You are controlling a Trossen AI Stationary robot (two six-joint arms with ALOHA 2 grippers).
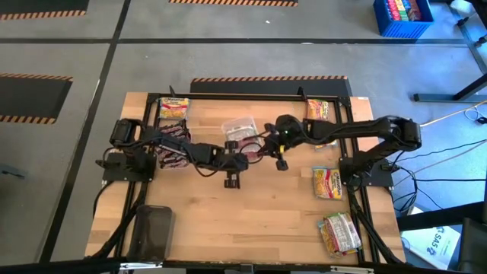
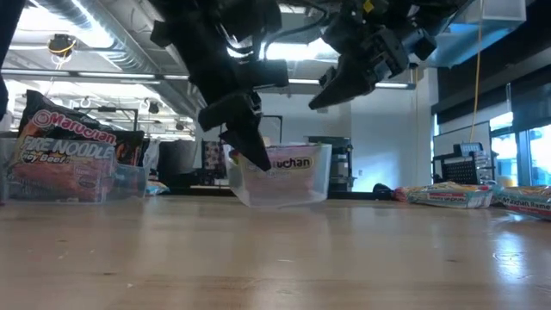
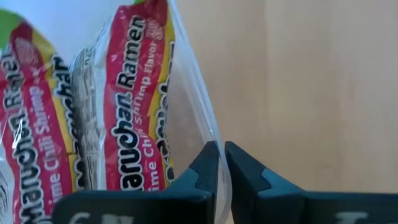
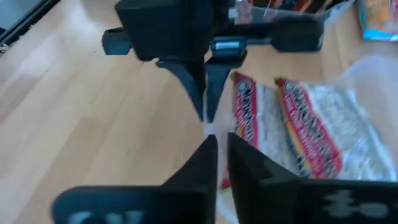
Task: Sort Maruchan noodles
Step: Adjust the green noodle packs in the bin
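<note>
A clear plastic tray [image 2: 288, 176] stands at the table's middle, also in the high view [image 1: 239, 128]. Two red-and-yellow Maruchan noodles packets [image 3: 134, 106] stand on edge in it. My left gripper [image 3: 221, 163] comes down on the tray's wall and is shut on it. My right gripper [image 4: 218, 157] hangs shut just above and beside that same edge, facing the left gripper [image 4: 203, 93], with nothing between its fingers. In the low view it [image 2: 325, 96] is clear above the tray. My left gripper pinches the tray's thin clear side wall [image 3: 211, 134] at its top rim between its two fingers. The fingers [image 2: 245, 142] slant down from above onto the rim. The tray looks a little tilted, with its bottom on the table.
A tray of dark maroon packets [image 1: 173, 152] and yellow packets [image 1: 173, 108] lie at the left. Loose packets lie at the right [image 1: 318, 109], [image 1: 327, 183], [image 1: 340, 232]. A dark flat object [image 1: 152, 232] sits near the front left. The near middle of the table [image 1: 243, 221] is bare wood.
</note>
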